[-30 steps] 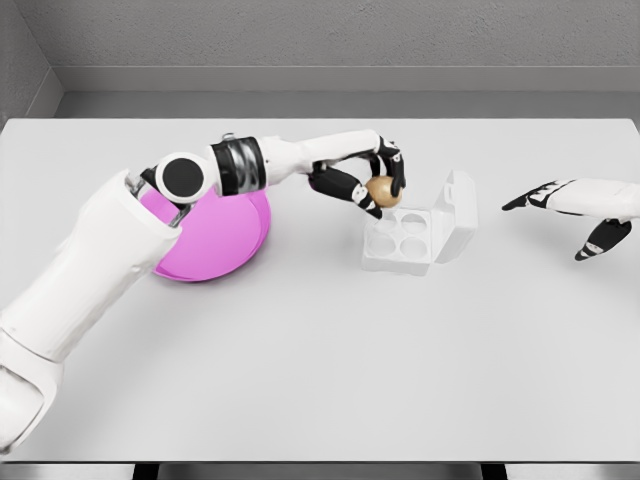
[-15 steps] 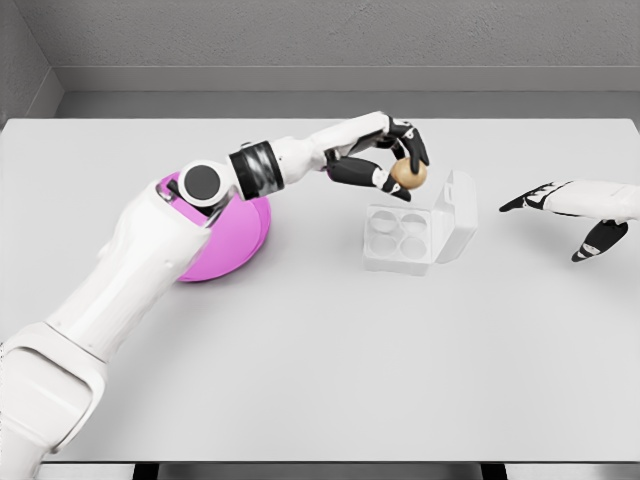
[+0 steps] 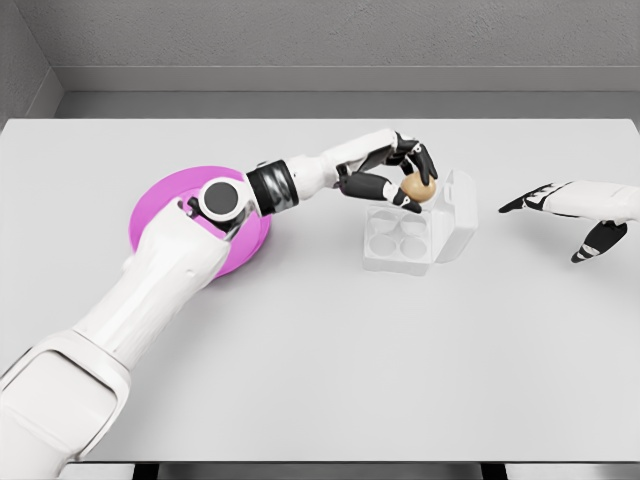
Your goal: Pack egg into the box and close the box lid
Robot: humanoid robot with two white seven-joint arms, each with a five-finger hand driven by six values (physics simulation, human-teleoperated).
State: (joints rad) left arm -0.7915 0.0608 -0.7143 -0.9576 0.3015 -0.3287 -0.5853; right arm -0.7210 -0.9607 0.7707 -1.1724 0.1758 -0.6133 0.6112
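Holding 1 egg (image 3: 418,188) in my left hand (image 3: 398,177), fingers curled around it, I have it above the far right cell of the open box (image 3: 400,238), close to the raised lid (image 3: 457,213). Risk: a release off-centre would land it on a cell rim or against the lid. My right hand (image 3: 572,214) hovers relaxed, apart. Count: 1 egg, 1 box with 4 cells, 1 pink plate (image 3: 160,196).

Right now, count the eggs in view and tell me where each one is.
1. The egg is held in the left hand above the open box. The pink plate is partly hidden by the arm.
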